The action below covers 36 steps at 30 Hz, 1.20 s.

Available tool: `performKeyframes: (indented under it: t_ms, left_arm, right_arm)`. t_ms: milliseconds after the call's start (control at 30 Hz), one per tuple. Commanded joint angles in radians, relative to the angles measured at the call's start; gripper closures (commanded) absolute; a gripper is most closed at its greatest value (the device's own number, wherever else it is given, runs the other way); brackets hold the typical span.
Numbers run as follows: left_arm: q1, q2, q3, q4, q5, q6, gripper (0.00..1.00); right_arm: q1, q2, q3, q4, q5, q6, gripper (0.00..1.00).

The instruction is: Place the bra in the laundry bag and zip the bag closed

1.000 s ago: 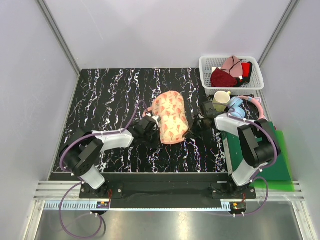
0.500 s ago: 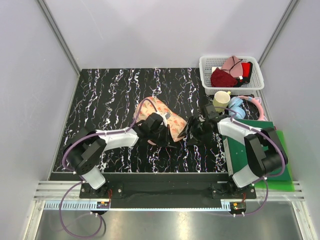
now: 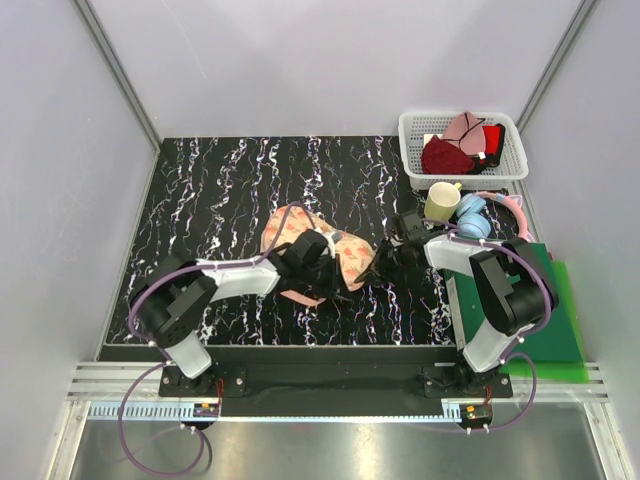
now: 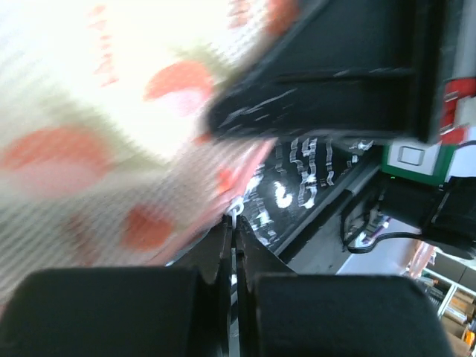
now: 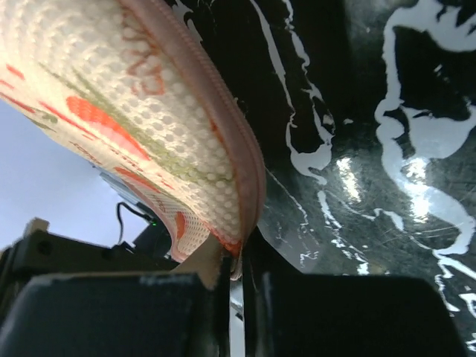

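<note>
The laundry bag (image 3: 318, 248), peach with orange-red print, lies crumpled at the middle of the table. My left gripper (image 3: 305, 268) is at its near edge. In the left wrist view the left gripper (image 4: 236, 223) is shut on the bag's small white zip pull (image 4: 236, 210), with the bag's fabric (image 4: 111, 141) above it. My right gripper (image 3: 384, 262) is at the bag's right end. In the right wrist view the right gripper (image 5: 236, 259) is shut on the bag's pink zip edge (image 5: 223, 126). The white bra is not in view.
A white plastic basket (image 3: 505, 168) at the back right holds a dark red bra (image 3: 440, 156) and a pale pink garment (image 3: 462, 127). A cream cup (image 3: 441, 201), a blue object (image 3: 472, 218) and a pink ring (image 3: 512, 208) sit before it. A green mat (image 3: 545, 300) lies at the right.
The bag has been pulled left and toward the near edge and has bunched up. The left gripper has moved right along its near edge. The right gripper has stayed on its right end.
</note>
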Motion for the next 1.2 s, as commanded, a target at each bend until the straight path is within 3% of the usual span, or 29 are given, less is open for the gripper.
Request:
performKeyframes:
  t_ms: [0,133,333,467,567,700,867,1167]
  left_arm:
    - [0.108,-0.136,-0.109,-0.100,-0.048,0.039,1.00]
    - [0.235,-0.227,-0.162,-0.238,-0.079,0.169,1.00]
    - [0.233,-0.252,-0.137,-0.266,-0.040,0.190,1.00]
    - [0.199,-0.233,-0.105,-0.140,0.001,0.082,1.00]
    - [0.179,-0.201,-0.084,-0.030,0.018,-0.025,1.00]
    - [0.163,-0.143,-0.013,0.047,0.047,-0.081,1.00]
    - [0.150,-0.094,0.036,0.041,0.078,-0.073,1.00]
    - [0.117,-0.106,0.018,0.039,0.090,-0.070,1.00]
  right_arm:
    - [-0.038,0.031,0.053,-0.053,0.058,-0.143,1.00]
    - [-0.057,0.069,0.122,-0.099,0.043,-0.258,1.00]
    - [-0.057,0.152,0.294,-0.198,0.049,-0.350,0.98]
    - [-0.048,0.182,0.429,-0.346,0.036,-0.343,0.56]
    - [-0.025,0.121,0.414,-0.399,0.079,-0.279,0.37]
    - [-0.005,-0.021,0.308,-0.347,0.101,-0.154,0.26]
    - [0.043,-0.109,0.182,-0.172,0.075,0.042,0.27]
    - [0.071,-0.020,0.184,-0.032,0.067,0.139,0.44]
